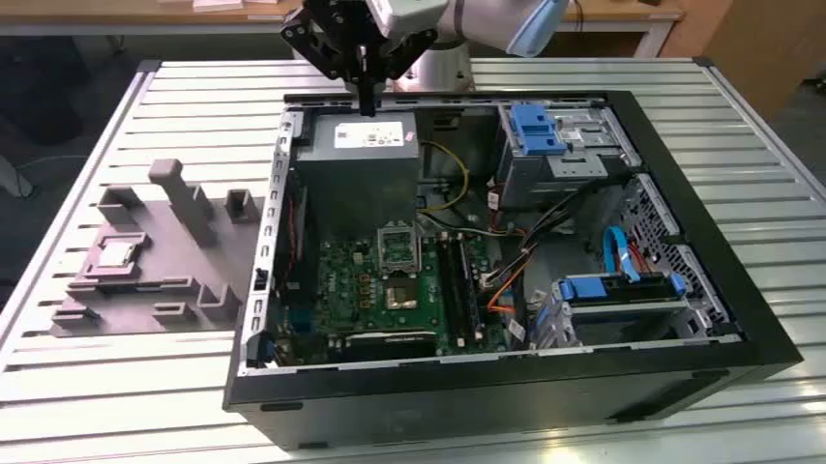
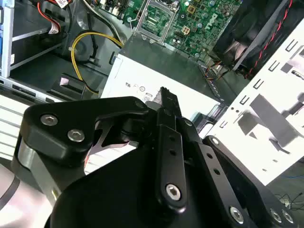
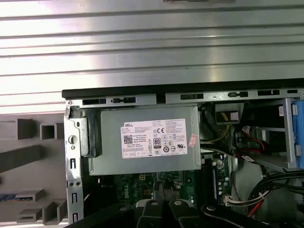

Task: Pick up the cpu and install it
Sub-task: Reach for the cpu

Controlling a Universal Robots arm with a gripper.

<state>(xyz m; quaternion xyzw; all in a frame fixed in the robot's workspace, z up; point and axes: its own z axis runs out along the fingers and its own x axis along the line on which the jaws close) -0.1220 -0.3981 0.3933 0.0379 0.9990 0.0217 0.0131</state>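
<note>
The cpu [image 1: 116, 253], a small pale square chip, lies in a recess of the grey holder block [image 1: 142, 280] on the table, at the exterior view's left of the open computer case [image 1: 516, 290]. The silver socket [image 1: 398, 247] sits on the green motherboard [image 1: 374, 290] inside the case, and its frame [image 2: 154, 19] stands out in the second wrist view. My gripper [image 1: 369, 104] hangs above the grey power supply [image 1: 355, 145] at the case's far end, well away from the cpu. Its black fingers [image 2: 167, 107] are shut with nothing between them.
The case holds blue-tabbed drive cages [image 1: 548, 135], a bundle of cables [image 1: 516, 251], a yellow wire [image 2: 83, 47] and a fan [image 2: 247, 38]. Upright posts [image 1: 181, 193] rise from the holder block. The slatted metal table [image 1: 130, 387] extends around the case.
</note>
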